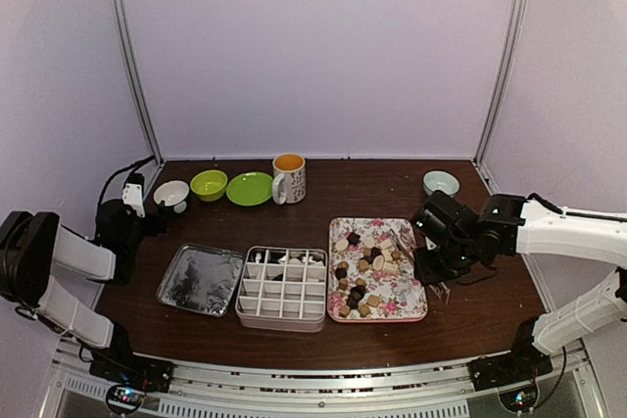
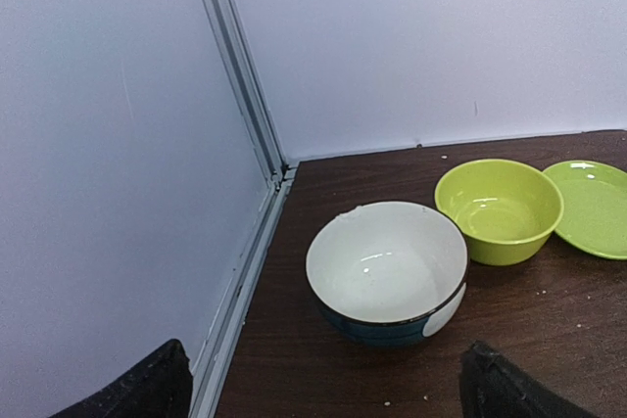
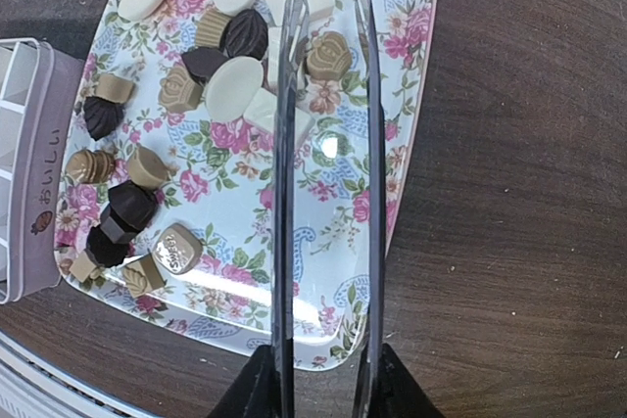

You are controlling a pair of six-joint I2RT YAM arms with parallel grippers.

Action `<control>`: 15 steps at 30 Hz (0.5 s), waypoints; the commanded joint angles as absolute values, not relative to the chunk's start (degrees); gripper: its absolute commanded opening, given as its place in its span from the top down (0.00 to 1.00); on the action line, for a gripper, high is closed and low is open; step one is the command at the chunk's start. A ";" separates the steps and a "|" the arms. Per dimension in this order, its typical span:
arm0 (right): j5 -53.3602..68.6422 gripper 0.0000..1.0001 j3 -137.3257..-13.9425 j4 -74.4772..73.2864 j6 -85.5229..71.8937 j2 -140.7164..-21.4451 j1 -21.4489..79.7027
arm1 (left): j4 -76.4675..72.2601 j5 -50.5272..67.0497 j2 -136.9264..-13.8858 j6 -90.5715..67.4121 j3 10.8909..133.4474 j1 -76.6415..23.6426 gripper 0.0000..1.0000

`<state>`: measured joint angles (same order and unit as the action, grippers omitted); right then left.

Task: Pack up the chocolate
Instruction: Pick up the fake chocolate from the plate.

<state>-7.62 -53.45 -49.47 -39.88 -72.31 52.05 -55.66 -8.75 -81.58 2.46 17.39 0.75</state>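
Note:
The chocolate (image 1: 362, 266) lies as several dark, tan and white pieces on the pink floral tray (image 1: 377, 317). In the right wrist view the chocolate (image 3: 233, 90) is heaped on the left half of the tray (image 3: 235, 208). My right gripper (image 1: 431, 261) (image 3: 318, 379) is shut on thin metal tongs (image 3: 290, 193), whose two blades stretch out over the tray. A tan rose-shaped piece (image 3: 328, 54) sits between the blades near their far end. The white divided box (image 1: 282, 288) (image 3: 20, 144) stands left of the tray, with a few pieces in its back row. My left gripper (image 1: 157, 220) (image 2: 328, 389) is open at the far left.
A metal lid (image 1: 201, 279) lies left of the box. Along the back stand a white bowl (image 1: 171, 193) (image 2: 387, 266), a green bowl (image 1: 209, 184) (image 2: 500, 208), a green plate (image 1: 250, 188) (image 2: 593, 205), a mug (image 1: 289, 177) and a pale bowl (image 1: 441, 182). A wall rail (image 2: 250, 242) runs beside the left gripper.

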 commanded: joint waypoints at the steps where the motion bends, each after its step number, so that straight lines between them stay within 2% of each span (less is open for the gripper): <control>1: -9.94 0.68 -54.40 -49.98 -39.03 -73.74 52.08 | -58.62 -8.83 -81.65 2.11 18.63 1.14 0.02; 15: -7.49 0.67 -50.75 -47.51 -39.63 -74.61 52.03 | -58.65 -8.81 -81.65 2.11 18.63 1.10 0.02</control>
<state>-7.53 -52.34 -48.62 -39.18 -75.02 52.05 -55.66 -8.75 -81.58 2.46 17.39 0.75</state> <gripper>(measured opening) 0.333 0.978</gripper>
